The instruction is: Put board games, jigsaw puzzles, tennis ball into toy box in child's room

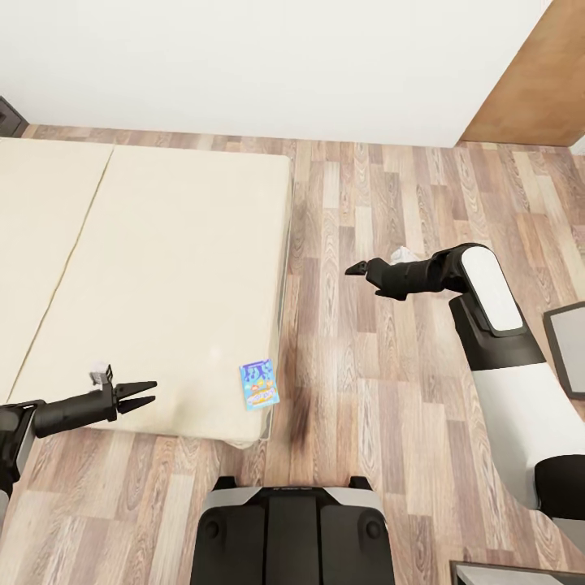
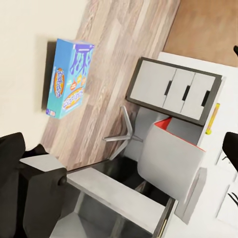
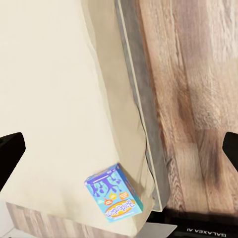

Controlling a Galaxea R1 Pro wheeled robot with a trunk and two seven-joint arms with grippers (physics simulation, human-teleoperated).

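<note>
Our left pincer [image 1: 145,394] hovers spread open over the beige-covered bed [image 1: 162,268], well short of the small blue printed board-game box [image 1: 259,384] lying at the mattress's near corner. Our right pincer [image 1: 354,268] also looks spread. A clumsy nudge could push the box onto the wooden floor [image 1: 382,357].

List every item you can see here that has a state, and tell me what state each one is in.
Blue game box: lying flat on the bed near its corner, not held.
Bed: beige cover smooth, nothing else on the part in view.
Left gripper: open, empty, over the bed's near edge.
Right gripper: empty, raised over the floor; open or shut unclear.
</note>
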